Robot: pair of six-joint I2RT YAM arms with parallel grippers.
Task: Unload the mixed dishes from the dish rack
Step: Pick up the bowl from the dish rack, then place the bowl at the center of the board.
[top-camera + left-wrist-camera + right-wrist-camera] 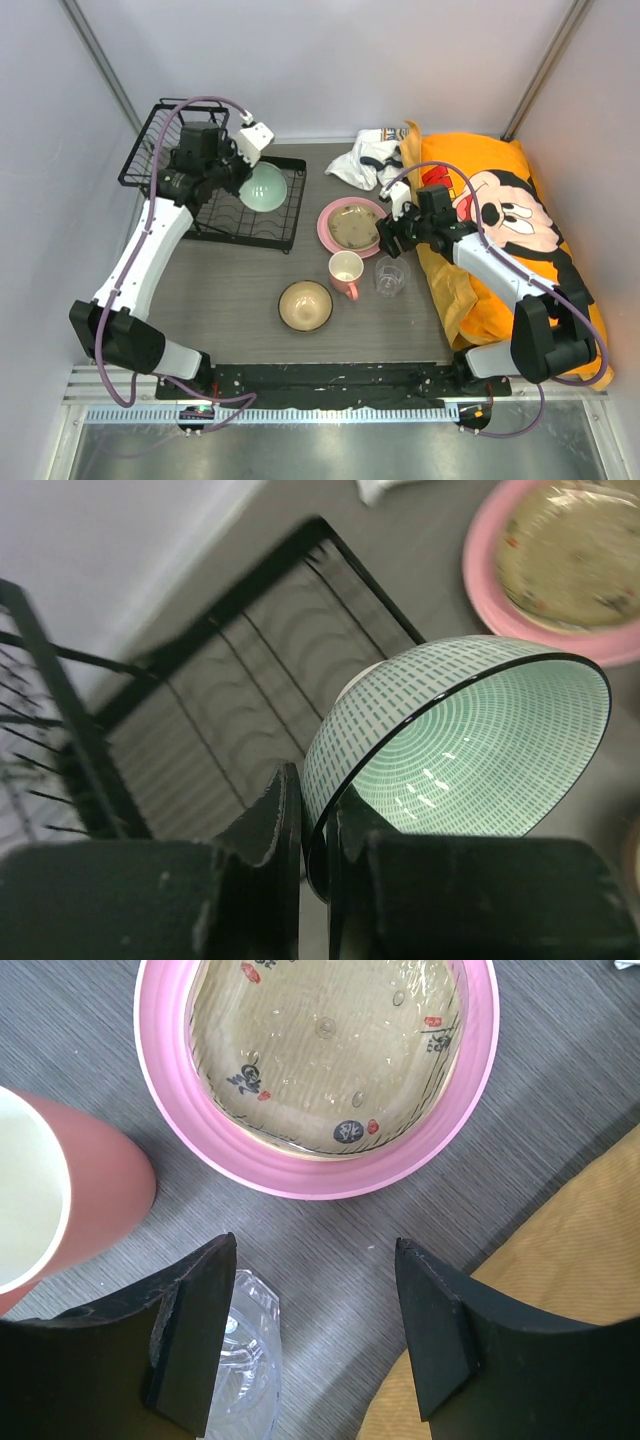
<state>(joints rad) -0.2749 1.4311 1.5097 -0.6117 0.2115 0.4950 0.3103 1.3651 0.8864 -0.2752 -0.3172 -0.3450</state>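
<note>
Overhead, the grey wood-grain table point(250, 290) carries everything. A yellow cartoon-mouse cushion point(500, 215) lies along its right edge. The dish rack point(245, 228), black wire, fills the far-left corner, with its raised basket toward the left edge and its flat tray toward the middle. Near the table's centre sits the large pink plate point(326, 238), with the tan shallow dish point(353, 224) resting in it.

The mint-green bowl point(264, 187) is the one dish not yet on the table. It hangs over the right part of the rack tray, roughly upright, its mouth facing up. Its foot is clear of the wires. A yellowish bowl point(305, 306) stands toward the near edge. Just beyond it, the pink mug point(346, 272) and the clear glass cup point(391, 276) stand side by side. A white cloth point(365, 160) is crumpled at the far edge.

Left gripper point(312, 825): jaws narrow, pinching the mint-green bowl's black rim, one finger inside and one outside, so the bowl extends away from the fingers to the right. Right gripper point(315, 1300): jaws wide, holding nothing, poised over bare table between the plate's rim and the glass cup.

Only the left arm is placed for the coming move. Bare, flat, matte table lies on the near side of the rack, left of the yellowish bowl, and it looks roomy enough for a set-down.
</note>
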